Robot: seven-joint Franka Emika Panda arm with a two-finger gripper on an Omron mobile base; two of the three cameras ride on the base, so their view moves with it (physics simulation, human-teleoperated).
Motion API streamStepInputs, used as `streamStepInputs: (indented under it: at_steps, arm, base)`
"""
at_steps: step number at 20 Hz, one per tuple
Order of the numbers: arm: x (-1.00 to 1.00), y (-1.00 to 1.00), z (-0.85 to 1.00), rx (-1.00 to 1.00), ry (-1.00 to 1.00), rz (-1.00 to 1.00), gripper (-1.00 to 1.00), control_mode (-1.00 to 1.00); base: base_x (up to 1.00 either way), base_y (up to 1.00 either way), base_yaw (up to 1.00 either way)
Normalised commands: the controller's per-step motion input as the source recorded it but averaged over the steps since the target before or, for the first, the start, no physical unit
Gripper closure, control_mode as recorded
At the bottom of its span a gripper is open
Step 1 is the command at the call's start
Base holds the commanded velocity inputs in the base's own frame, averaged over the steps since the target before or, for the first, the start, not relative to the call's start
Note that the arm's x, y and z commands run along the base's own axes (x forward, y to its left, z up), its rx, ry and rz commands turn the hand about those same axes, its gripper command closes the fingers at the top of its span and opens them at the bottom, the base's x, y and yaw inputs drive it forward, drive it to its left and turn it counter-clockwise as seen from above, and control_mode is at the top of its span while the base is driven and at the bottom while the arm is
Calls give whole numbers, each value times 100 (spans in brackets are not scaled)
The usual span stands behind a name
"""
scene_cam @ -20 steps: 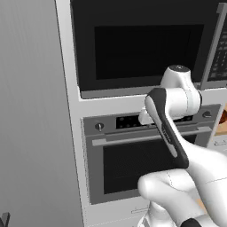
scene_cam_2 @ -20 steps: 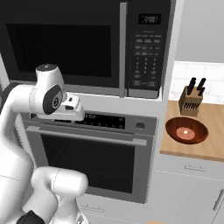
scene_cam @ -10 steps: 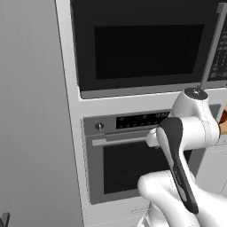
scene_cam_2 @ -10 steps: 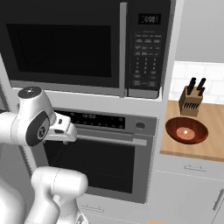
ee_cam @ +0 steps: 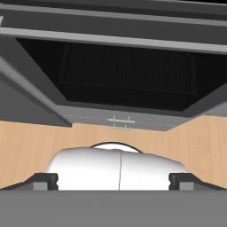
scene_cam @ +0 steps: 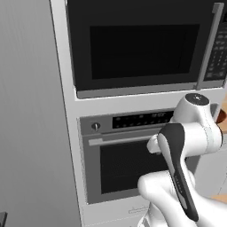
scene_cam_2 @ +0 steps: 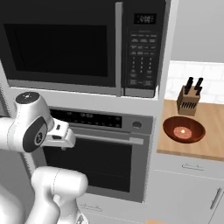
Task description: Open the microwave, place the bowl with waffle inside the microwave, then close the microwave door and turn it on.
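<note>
The microwave door (scene_cam_2: 61, 43) is closed, its vertical bar handle (scene_cam_2: 118, 48) beside the keypad (scene_cam_2: 141, 59). The bowl with waffle (scene_cam_2: 184, 130) sits near the counter's (scene_cam_2: 210, 144) front left edge, just before the knife block (scene_cam_2: 189, 99). The gripper (ee_cam: 113, 179) hangs wide open, empty, facing the wall oven (scene_cam_2: 98, 155)

The microwave door (scene_cam_2: 61, 43) is shut above the wall oven (scene_cam_2: 98, 157). The bowl with waffle (scene_cam_2: 184, 129) sits on the wooden counter (scene_cam_2: 210, 135), near a knife block (scene_cam_2: 189, 99).
</note>
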Motion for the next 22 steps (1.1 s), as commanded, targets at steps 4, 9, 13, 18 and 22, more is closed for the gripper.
streamStepInputs:
  at_steps: [4, 9, 13, 18, 22]
  arm:
    - [0, 0, 0, 0, 0, 0, -100, 100]
    - [0, 0, 0, 0, 0, 0, -100, 100]
    - [0, 0, 0, 0, 0, 0, -100, 100]
    - [0, 0, 0, 0, 0, 0, -100, 100]
    - [0, 0, 0, 0, 0, 0, -100, 100]
  base:
    - [-11, -46, 1]
    - [-5, -54, 8]
    - [-7, -66, 14]
    - [-11, -65, 17]
    - [-9, -54, 18]
